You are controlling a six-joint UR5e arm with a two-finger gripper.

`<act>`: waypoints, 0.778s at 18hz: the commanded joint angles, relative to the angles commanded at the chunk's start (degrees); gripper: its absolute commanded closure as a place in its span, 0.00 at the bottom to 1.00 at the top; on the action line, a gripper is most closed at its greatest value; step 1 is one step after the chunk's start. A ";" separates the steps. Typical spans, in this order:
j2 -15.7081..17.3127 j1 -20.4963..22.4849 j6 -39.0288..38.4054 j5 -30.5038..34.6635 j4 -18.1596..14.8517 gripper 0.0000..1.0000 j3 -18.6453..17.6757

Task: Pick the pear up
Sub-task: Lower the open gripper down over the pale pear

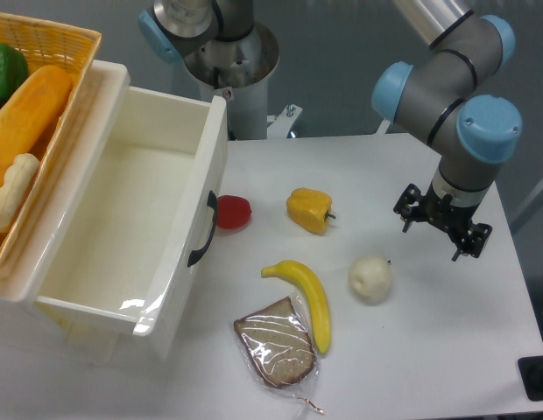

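Pincer [440, 227]: black, two-fingered, on the grey and blue arm [455, 96] at the right side of the counter [447, 350]; fingers spread wide apart, holding nothing, up and to the right of the pear and clear of it.

Pear [370, 279]: pale cream-white, roundish, tiny dark stem at its upper right; lies on the white counter, right of the banana and below and to the right of the yellow pepper, touching neither.

Banana [310, 299]: yellow, curved, lying beside the wrapped bread, its lower end against the wrapper.

Bread slice in clear wrap [278, 342]: brown, near the front edge of the counter.

Yellow pepper [309, 210]: on its side, mid-counter.

Red item [233, 212]: small, rounded, just beside the white bin's handle; exact kind not clear.

White bin [171, 262]: large, open-topped, dark handle on its right side, at the left.

Wicker basket [74, 52]: at the upper left, resting over the bin's rim, holding an orange loaf-shaped item [26, 118], a green item [4, 74] and a pale item [13, 192].
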 joint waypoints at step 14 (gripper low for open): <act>-3.25 -2.64 -0.79 -2.54 0.35 0.00 -3.87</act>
